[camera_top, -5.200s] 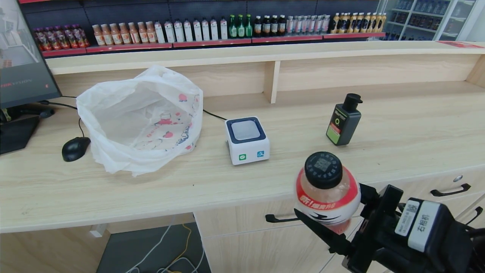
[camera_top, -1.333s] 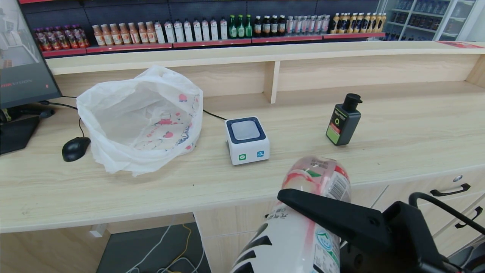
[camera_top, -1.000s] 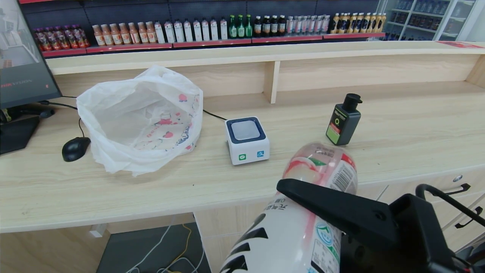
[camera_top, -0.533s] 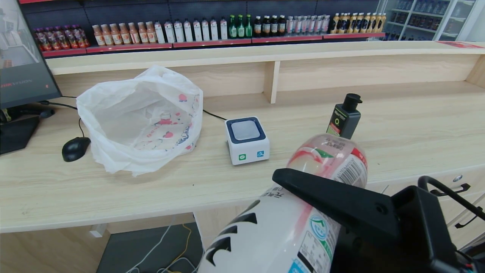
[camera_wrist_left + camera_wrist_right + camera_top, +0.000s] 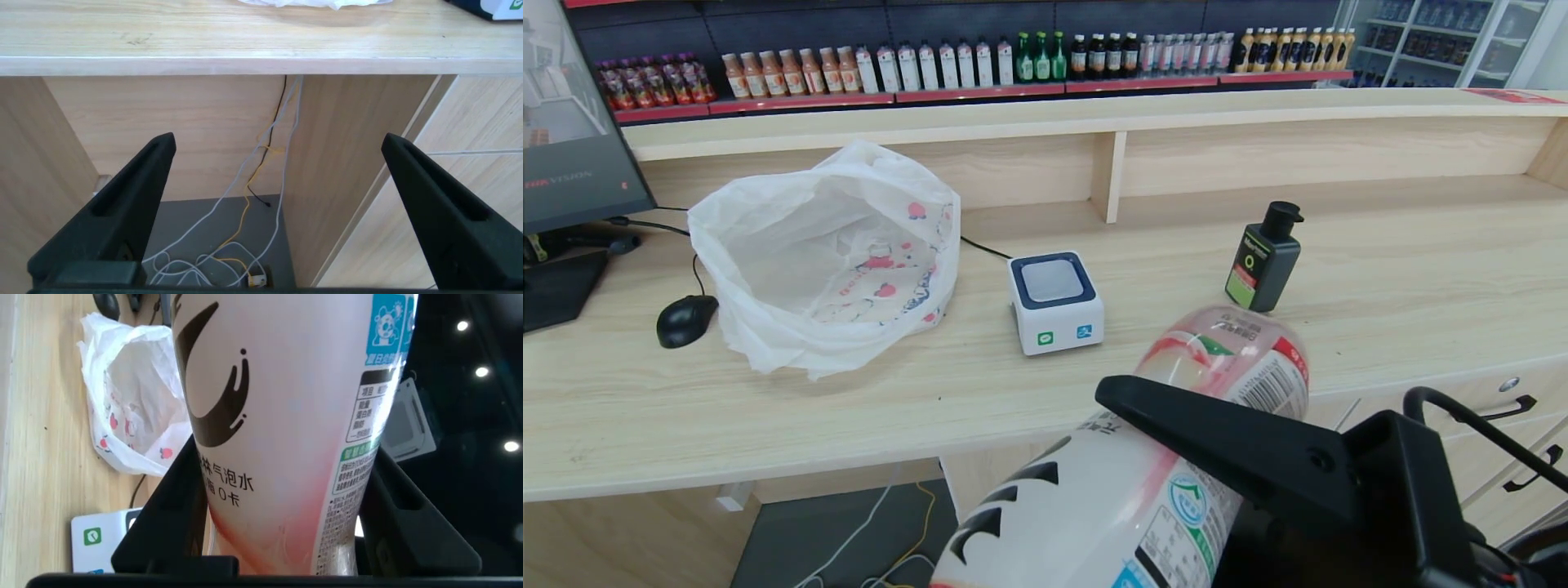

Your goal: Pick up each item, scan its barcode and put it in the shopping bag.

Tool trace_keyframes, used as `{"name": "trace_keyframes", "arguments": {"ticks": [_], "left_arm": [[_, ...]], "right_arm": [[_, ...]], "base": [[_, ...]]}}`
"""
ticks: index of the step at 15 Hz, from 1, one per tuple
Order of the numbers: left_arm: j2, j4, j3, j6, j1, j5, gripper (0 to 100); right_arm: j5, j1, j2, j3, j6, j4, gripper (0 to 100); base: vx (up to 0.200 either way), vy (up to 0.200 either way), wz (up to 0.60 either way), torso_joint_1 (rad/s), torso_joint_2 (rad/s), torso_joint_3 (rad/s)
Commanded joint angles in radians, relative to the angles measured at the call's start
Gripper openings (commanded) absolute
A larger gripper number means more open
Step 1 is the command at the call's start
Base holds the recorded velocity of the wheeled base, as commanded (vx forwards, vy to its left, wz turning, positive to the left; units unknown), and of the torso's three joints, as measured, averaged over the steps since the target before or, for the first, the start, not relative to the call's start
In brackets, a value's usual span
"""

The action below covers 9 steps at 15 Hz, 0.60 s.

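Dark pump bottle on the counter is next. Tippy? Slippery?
The pump bottle stands upright on the counter, tall over a small base, so a push near its top would probably tip it. Its body looks like stiff plastic with flat faces: likely easy to clamp low down, unlikely to roll or crush.

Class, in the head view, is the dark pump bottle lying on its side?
No, the pump bottle stands upright on the counter, right of the scanner.
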Motion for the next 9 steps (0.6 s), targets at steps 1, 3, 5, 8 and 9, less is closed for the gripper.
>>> {"name": "trace_keyframes", "arguments": {"ticks": [1, 3, 5, 8, 9], "left_arm": [[0.000, 0.000, 0.000, 0.000, 0.000, 0.000, 100], [0.000, 0.000, 0.000, 0.000, 0.000, 0.000, 100], [0.000, 0.000, 0.000, 0.000, 0.000, 0.000, 100], [0.000, 0.000, 0.000, 0.000, 0.000, 0.000, 100], [0.000, 0.000, 0.000, 0.000, 0.000, 0.000, 100]], "right_arm": [[0.000, 0.001, 0.004, -0.002, -0.001, -0.001, 0], [0.002, 0.001, -0.001, 0.004, 0.004, -0.006, 0], [0.005, 0.001, -0.003, 0.026, 0.062, -0.030, 0], [0.002, 0.002, -0.004, 0.101, 0.290, -0.065, 0], [0.002, 0.002, -0.009, 0.112, 0.355, -0.065, 0]], "base": [[0.000, 0.000, 0.00, 0.000, 0.00, 0.000], [0.000, 0.000, 0.00, 0.000, 0.00, 0.000], [0.000, 0.000, 0.00, 0.000, 0.00, 0.000], [0.000, 0.000, 0.00, 0.000, 0.00, 0.000], [0.000, 0.000, 0.00, 0.000, 0.00, 0.000]]}}
